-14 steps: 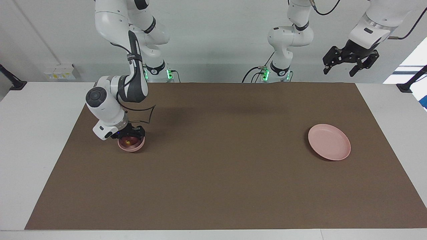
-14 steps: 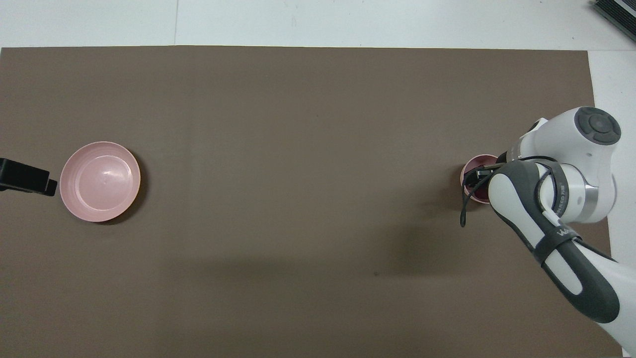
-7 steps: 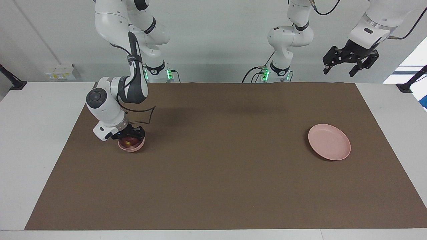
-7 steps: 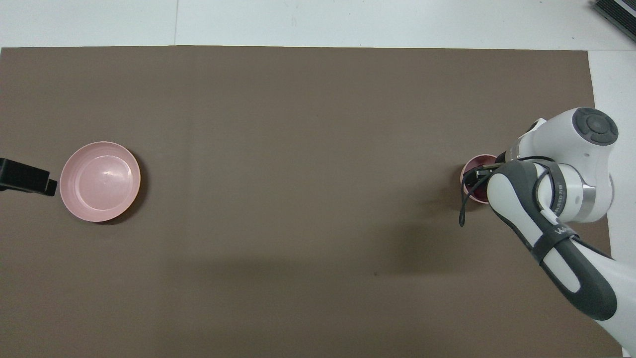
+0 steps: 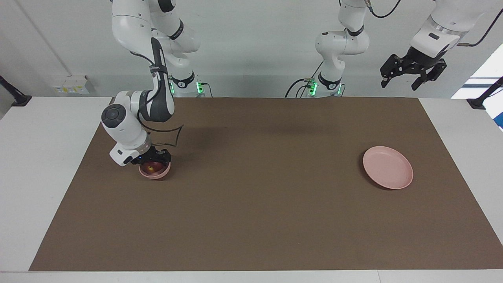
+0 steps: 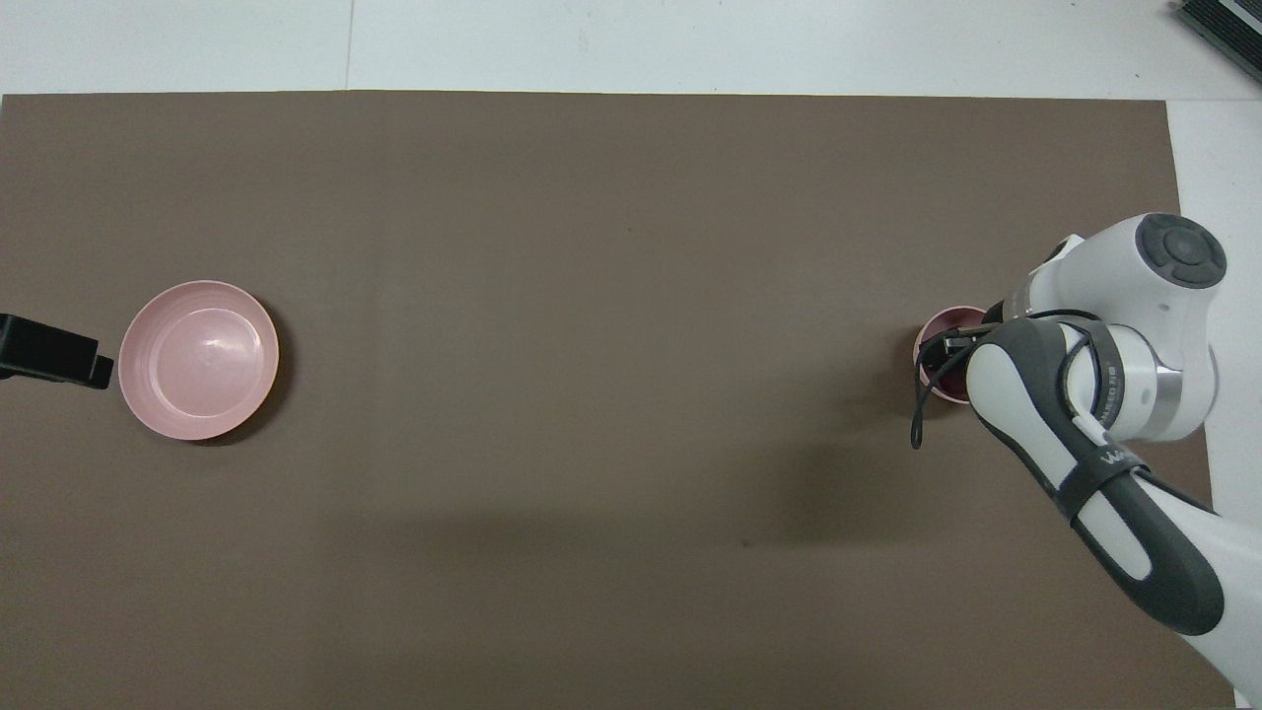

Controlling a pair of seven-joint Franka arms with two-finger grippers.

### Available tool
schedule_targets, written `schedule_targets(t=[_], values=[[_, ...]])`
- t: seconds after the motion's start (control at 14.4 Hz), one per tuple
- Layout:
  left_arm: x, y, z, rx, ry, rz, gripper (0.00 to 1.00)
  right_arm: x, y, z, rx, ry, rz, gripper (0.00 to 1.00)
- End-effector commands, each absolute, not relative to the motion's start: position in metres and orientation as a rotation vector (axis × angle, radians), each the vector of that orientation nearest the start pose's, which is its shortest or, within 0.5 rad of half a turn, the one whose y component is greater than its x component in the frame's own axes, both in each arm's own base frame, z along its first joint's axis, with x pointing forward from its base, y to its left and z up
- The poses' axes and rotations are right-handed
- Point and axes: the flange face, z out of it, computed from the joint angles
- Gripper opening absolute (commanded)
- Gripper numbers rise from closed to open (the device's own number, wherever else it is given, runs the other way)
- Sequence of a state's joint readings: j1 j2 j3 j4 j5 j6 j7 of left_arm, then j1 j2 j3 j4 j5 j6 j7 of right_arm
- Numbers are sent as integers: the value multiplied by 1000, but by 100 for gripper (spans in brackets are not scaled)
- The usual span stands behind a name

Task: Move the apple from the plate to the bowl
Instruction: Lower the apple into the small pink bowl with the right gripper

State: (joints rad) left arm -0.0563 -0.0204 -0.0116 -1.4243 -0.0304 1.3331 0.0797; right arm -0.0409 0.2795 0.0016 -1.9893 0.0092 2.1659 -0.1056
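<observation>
The small deep pink bowl (image 5: 161, 172) stands at the right arm's end of the brown mat. The dark red apple (image 5: 150, 169) with its yellowish patch lies inside it. My right gripper (image 5: 152, 162) is down at the bowl's rim, right over the apple. In the overhead view the right arm hides most of the bowl (image 6: 935, 330) and the apple. The flat pink plate (image 5: 388, 167) lies bare at the left arm's end and also shows in the overhead view (image 6: 197, 360). My left gripper (image 5: 400, 83) waits open, raised high near the mat's corner by its base.
The brown mat (image 5: 259, 212) covers most of the white table. The right arm's elbow and a loose black cable (image 5: 175, 137) hang over the mat beside the bowl, on the side nearer the robots. The left gripper's tip (image 6: 54, 357) shows beside the plate in the overhead view.
The right arm's wrist has shifted very slightly over the bowl. The apple, bowl, plate and left arm have not visibly moved.
</observation>
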Motion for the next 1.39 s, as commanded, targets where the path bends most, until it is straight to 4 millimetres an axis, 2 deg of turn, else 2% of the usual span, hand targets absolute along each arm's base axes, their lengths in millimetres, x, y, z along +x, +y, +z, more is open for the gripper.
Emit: schedule_targets(t=[0.0, 0.56, 0.7, 0.83, 1.18, 1.32], values=[[517, -36, 685, -3146, 260, 128, 100, 592, -25, 315, -3144, -82, 131, 85], [515, -36, 686, -3146, 255, 123, 100, 592, -25, 317, -3143, -82, 141, 99], [516, -36, 686, -3146, 255, 123, 100, 594, -25, 330, -3144, -86, 129, 100], [517, -36, 686, -3146, 257, 118, 100, 595, -25, 357, -3144, -85, 143, 100], [516, -36, 687, -3146, 257, 116, 100, 583, -28, 459, -3193, -101, -14, 100], [516, -36, 686, -3146, 255, 121, 100, 578, -30, 500, -3201, -45, -27, 100]])
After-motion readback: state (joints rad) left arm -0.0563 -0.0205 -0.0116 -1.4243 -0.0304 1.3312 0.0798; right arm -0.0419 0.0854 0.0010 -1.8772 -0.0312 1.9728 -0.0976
